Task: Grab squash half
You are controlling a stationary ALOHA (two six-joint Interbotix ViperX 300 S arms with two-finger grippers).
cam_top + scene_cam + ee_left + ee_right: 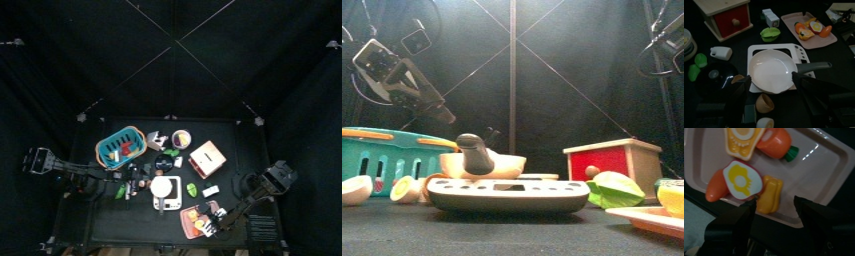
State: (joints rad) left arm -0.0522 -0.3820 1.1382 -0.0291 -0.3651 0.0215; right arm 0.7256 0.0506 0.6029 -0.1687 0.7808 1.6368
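Note:
A tan hollowed eggshell half (765,102) lies on the table beside a white pan (771,70) that sits on a white toy stove. A paler half (765,122) lies close to it. In the front view both halves show at the left (404,188). My left gripper (771,92) is open above the pan's near rim and the eggshell half, with one jaw on each side. It hangs at the upper left in the front view (440,110). My right gripper (781,220) is open over a pink tray (827,168) of toy food.
A red and wood box (729,21), a green leafy piece (770,33), a white cup (720,52) and green pieces (695,67) lie around the pan. A teal basket (120,147) stands at the back left. The tray holds a red-skinned fruit half and a carrot (777,140).

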